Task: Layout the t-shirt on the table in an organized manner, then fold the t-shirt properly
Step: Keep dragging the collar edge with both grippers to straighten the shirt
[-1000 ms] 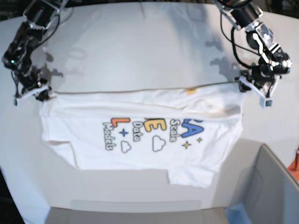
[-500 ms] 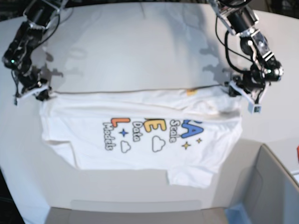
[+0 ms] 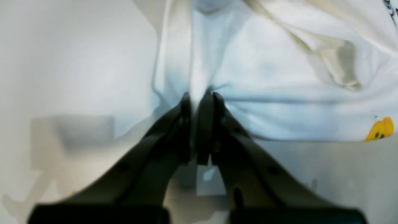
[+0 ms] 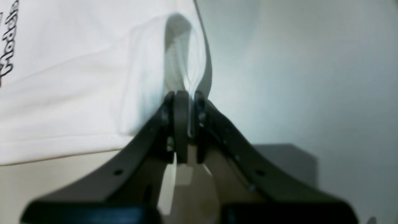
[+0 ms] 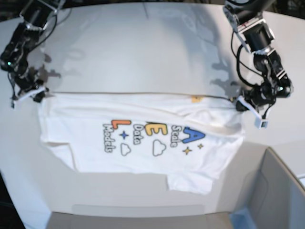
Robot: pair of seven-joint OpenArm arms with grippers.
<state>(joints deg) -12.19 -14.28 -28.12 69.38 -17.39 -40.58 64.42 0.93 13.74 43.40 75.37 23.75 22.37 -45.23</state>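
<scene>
The white t-shirt (image 5: 143, 124) lies spread on the table (image 5: 143, 43), print side up, with blue, yellow and orange letters. Its far edge runs as a slightly bent line between my two grippers. At the view's right, my left gripper (image 5: 240, 105) is shut on the shirt's far corner; the left wrist view shows the gripper (image 3: 199, 96) pinching a ridge of white cloth (image 3: 279, 77), with a yellow print off to the right. On the opposite side, my right gripper (image 5: 39, 93) holds the other far corner; seen from the right wrist, the gripper (image 4: 186, 95) is shut on a fold of the shirt (image 4: 77, 77).
A grey box (image 5: 281, 191) with a blue edge (image 5: 240, 217) stands at the near right corner, close to the shirt's sleeve. The table's curved far edge runs behind both arms. A lower grey ledge (image 5: 138, 212) lies along the near side.
My left gripper moved in onto the shirt's far right corner and closed on it. My right gripper pulled its corner slightly outward, and the far edge now bends down toward my left gripper.
</scene>
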